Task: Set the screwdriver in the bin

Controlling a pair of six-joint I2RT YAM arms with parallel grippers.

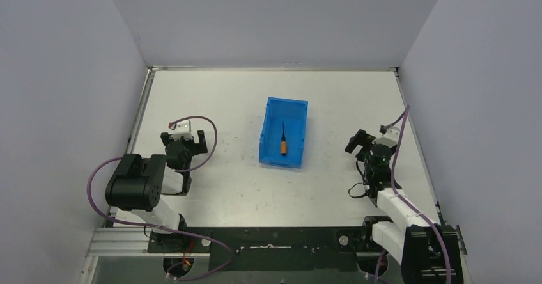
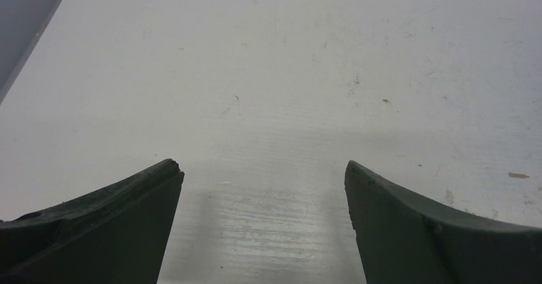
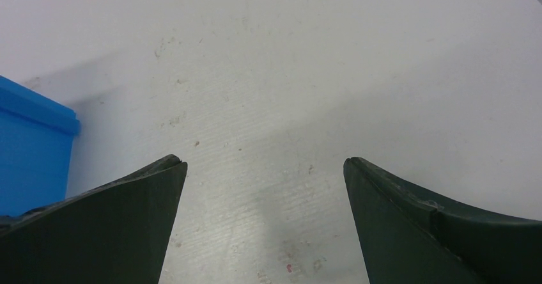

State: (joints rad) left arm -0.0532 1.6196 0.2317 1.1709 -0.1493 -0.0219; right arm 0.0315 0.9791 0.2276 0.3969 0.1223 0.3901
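Observation:
The bright blue bin [image 1: 268, 137] stands near the middle of the white table. The screwdriver [image 1: 283, 141] lies inside it, orange handle toward me and thin black shaft pointing away. My left gripper [image 1: 185, 138] is open and empty, well left of the bin; its wrist view shows only bare table between the jaws [image 2: 263, 169]. My right gripper [image 1: 362, 140] is open and empty, to the right of the bin. Its wrist view shows bare table between the jaws [image 3: 264, 165] and a corner of the bin [image 3: 29, 143] at the left edge.
Grey walls enclose the table [image 1: 224, 98] on the left, back and right. Purple cables loop around both arms. A black base rail [image 1: 281, 239] runs along the near edge.

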